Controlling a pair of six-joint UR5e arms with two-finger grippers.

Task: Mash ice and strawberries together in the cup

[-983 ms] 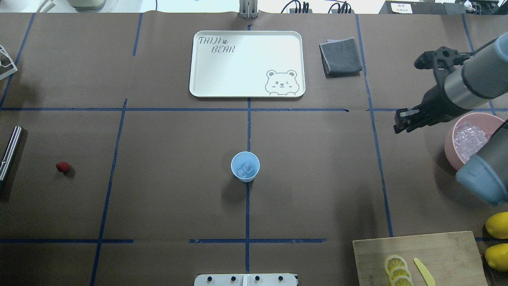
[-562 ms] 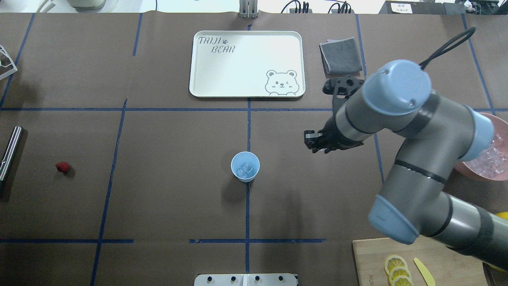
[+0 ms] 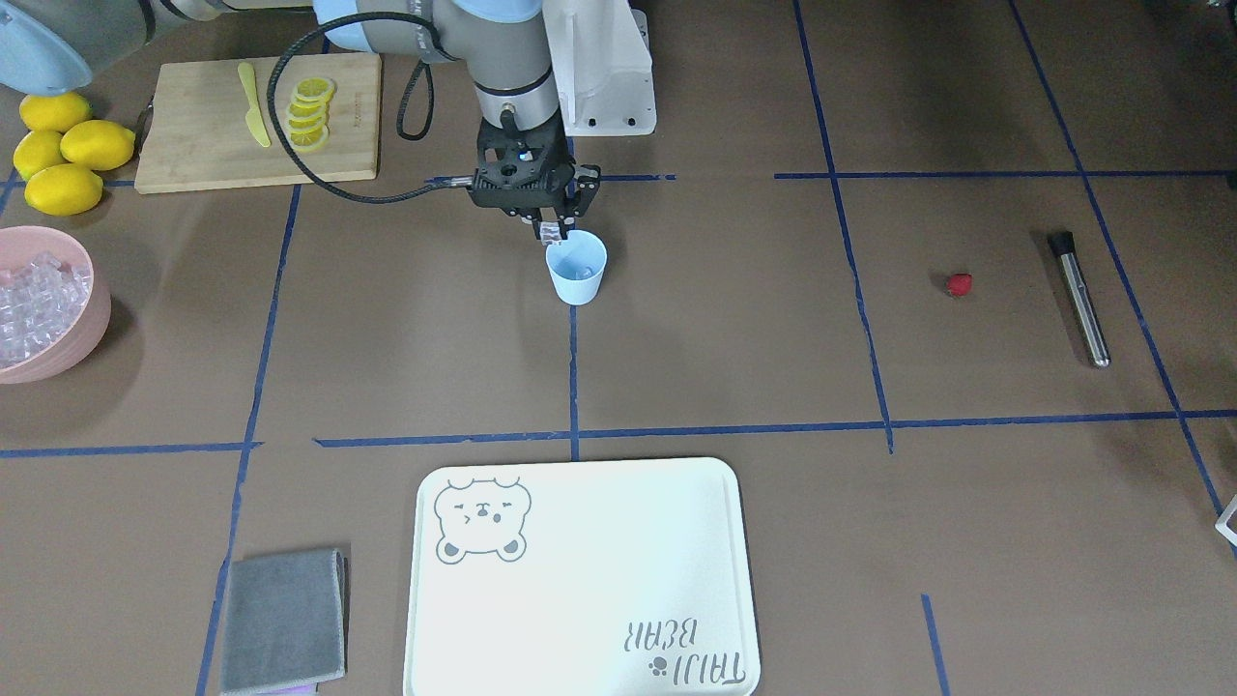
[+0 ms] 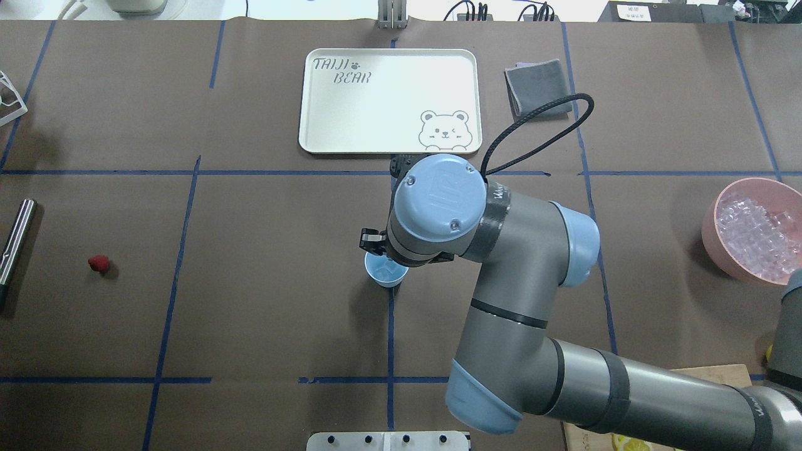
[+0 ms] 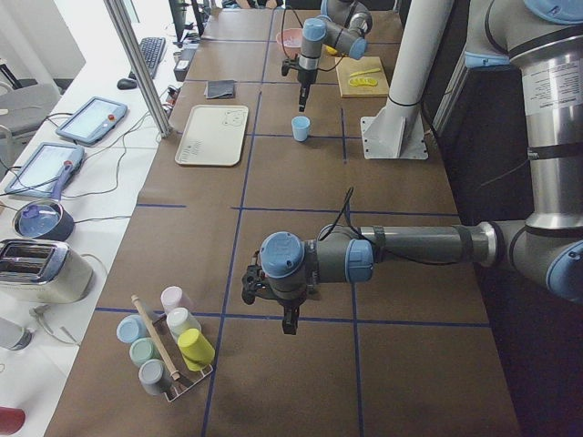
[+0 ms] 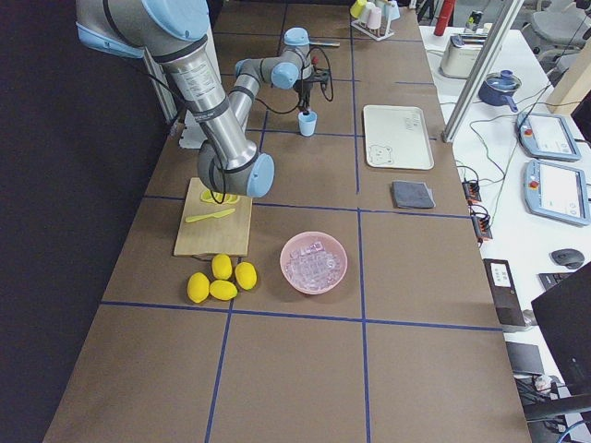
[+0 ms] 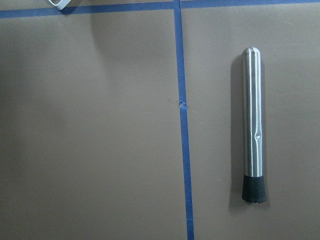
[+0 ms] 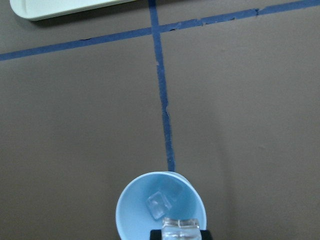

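Observation:
The light blue cup [image 3: 577,269] stands at the table's middle on a blue tape line, with an ice cube [image 8: 159,205] lying inside it. My right gripper [image 3: 552,230] hangs just above the cup's rim, shut on another clear ice cube [image 8: 181,230]. In the overhead view the right wrist covers part of the cup [image 4: 383,274]. The strawberry [image 4: 99,264] lies alone far to the left, near a steel muddler [image 4: 15,241]. My left gripper [image 5: 287,319] hovers over that muddler [image 7: 252,125]; I cannot tell whether it is open or shut.
A pink bowl [image 4: 714,232] of ice sits at the right edge. Behind the cup lies a white bear tray [image 4: 390,100] with a grey cloth [image 4: 537,88] beside it. Lemons [image 3: 60,150] and a cutting board [image 3: 193,145] with lemon slices occupy the near right corner.
My right arm has swung left from the pink bowl to directly over the cup, carrying an ice cube. The cup, strawberry and muddler have not moved.

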